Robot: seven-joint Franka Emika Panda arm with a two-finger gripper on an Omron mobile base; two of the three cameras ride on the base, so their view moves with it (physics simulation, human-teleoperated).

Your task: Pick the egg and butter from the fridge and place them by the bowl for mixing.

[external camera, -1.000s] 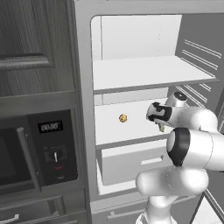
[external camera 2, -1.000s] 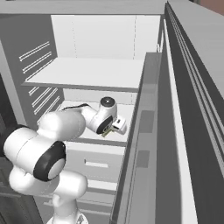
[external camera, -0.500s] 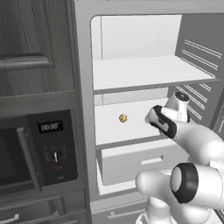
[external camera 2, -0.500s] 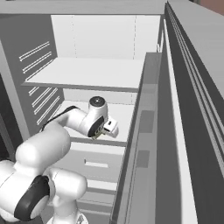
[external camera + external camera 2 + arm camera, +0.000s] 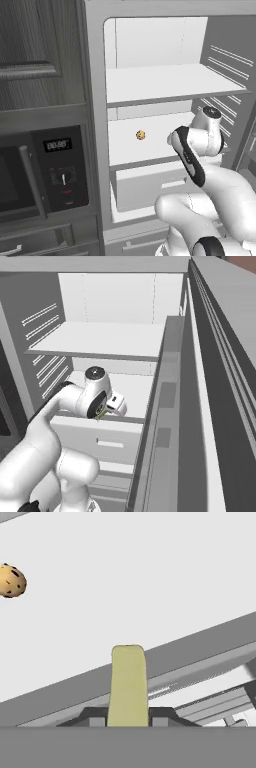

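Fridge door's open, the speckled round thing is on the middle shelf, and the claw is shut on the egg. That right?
Not quite. The claw is shut on the butter, not the egg: the hand view shows the olive-yellow stick rising between the finger tips. The fridge is open, and the speckled round thing sits on its middle shelf.

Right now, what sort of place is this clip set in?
A rendered kitchen, by the look of it: an open fridge with white shelves and a drawer, a built-in oven with a display beside it, and dark wood cabinets above.
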